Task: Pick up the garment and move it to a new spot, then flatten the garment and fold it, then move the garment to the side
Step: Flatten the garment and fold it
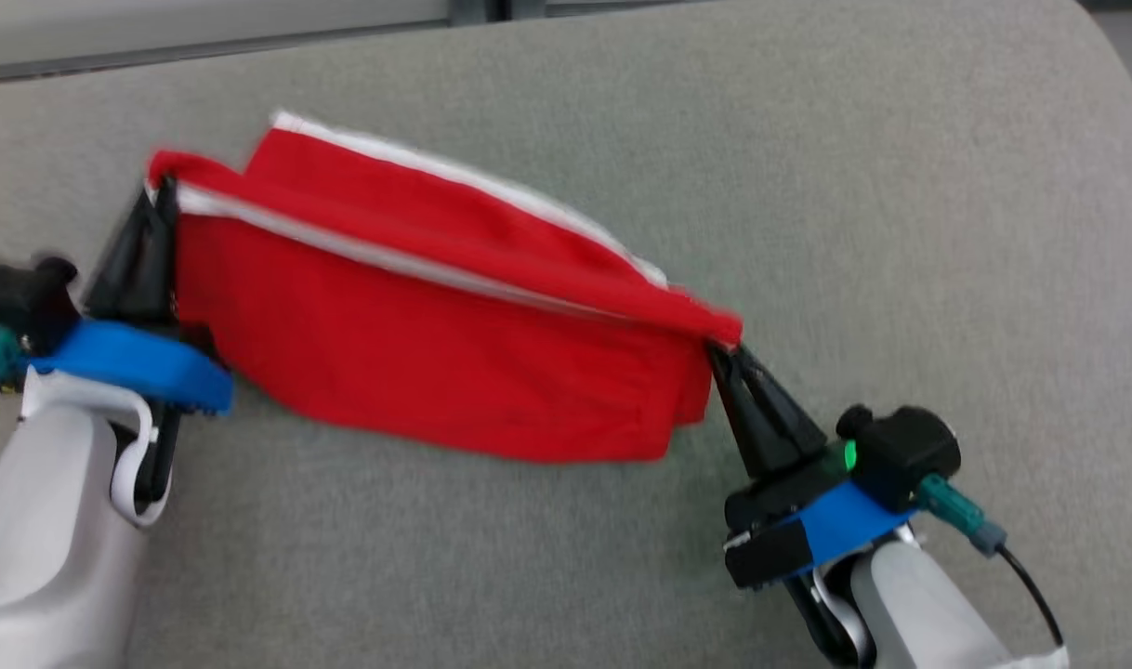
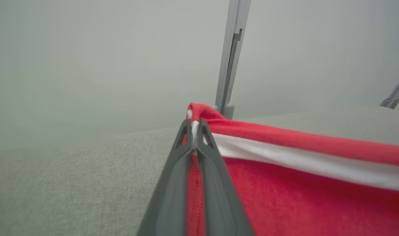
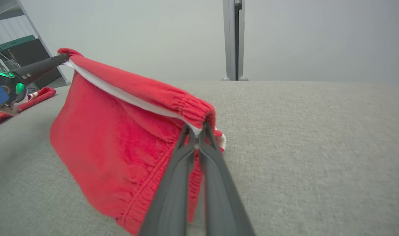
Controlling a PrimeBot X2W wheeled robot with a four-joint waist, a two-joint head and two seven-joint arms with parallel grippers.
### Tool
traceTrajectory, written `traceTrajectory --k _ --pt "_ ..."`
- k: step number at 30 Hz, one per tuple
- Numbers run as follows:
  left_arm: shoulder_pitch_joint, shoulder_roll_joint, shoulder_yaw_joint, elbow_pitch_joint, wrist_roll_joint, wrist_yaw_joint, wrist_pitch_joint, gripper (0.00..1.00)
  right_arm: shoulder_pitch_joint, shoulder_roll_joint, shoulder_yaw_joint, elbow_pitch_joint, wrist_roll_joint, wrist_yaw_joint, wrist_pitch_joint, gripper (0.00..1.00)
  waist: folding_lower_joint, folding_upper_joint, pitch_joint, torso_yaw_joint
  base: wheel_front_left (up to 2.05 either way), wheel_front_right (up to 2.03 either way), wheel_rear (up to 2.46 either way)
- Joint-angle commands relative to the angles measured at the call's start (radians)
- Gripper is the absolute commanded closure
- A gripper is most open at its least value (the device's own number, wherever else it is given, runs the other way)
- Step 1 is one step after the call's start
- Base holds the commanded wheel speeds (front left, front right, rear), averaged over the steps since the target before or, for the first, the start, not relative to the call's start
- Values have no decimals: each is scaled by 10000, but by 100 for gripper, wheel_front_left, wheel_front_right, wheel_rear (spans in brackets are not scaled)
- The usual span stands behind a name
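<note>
Red garment [image 1: 417, 362] w/ white trim is hanging stretched between both claws above the grey padded table [image 1: 901, 232]; can't tell if its lower hem is touching. L gripper [image 1: 162, 200] is clamping the garment's left top corner, fingers together on cloth. R gripper [image 1: 719, 351] is pinching its right top corner likewise. Bare table is lying open in front of, behind & right of garment, w/ the rounded table edge well right of it. Metal post [image 3: 234, 39] is standing behind garment. 2nd red cloth [image 3: 32, 98] is lying left of garment.
</note>
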Motion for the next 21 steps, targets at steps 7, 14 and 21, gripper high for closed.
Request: traceTrajectory --k 7,14,21 --pt "-1837 597 -163 994 0 30 0 100 -1145 -76 373 -526 902 -3 -7 100 -7 -4 1611 -358 0 0 0" --pt "-2636 650 -573 1270 145 30 1 100 -1536 -66 308 -749 1219 -3 -9 100 -7 -4 2038 -559 0 0 0" --pt "-2855 591 -1152 1582 108 27 3 100 -1780 -63 605 -479 1418 -1 -7 100 -7 -4 2176 -728 0 0 0"
